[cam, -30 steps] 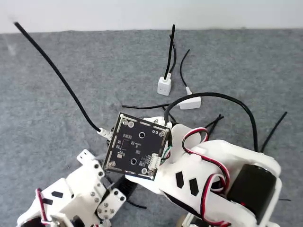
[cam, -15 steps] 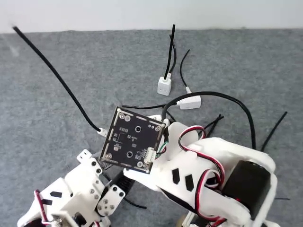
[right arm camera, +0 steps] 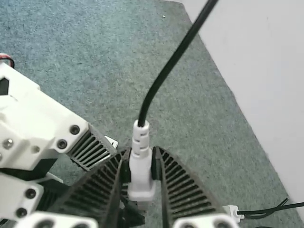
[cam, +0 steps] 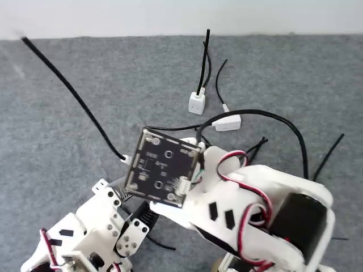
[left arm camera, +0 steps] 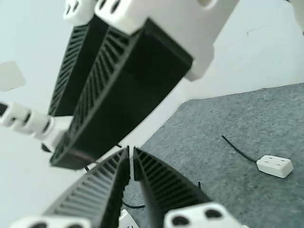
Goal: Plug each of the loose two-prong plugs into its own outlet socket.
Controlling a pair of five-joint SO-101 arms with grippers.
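My right gripper (right arm camera: 141,157) is shut on a white two-prong plug (right arm camera: 141,176) whose black cable (right arm camera: 176,53) runs up and away. In the high view this plug (cam: 123,159) shows beside the right wrist's camera board (cam: 163,169), and its cable (cam: 71,93) stretches to the far left. My left gripper (left arm camera: 131,159) stands just below the right one, shut with nothing seen between its ribbed fingers (left arm camera: 156,178). A white outlet socket (left arm camera: 274,165) lies on the grey mat. Another white socket block (cam: 197,103) stands farther back, with a black cable in its top.
A flat white outlet piece (cam: 228,122) with a thin wire lies near the socket block. Several loose black wires (cam: 326,156) lie scattered to the right on the grey mat (cam: 102,73). A white wall (cam: 170,17) borders the far edge. The left arm (cam: 96,226) sits at the near left.
The right wrist has turned slightly with the plug in its grip, and the cable has swayed a little. The left arm has shifted slightly away from the near edge.
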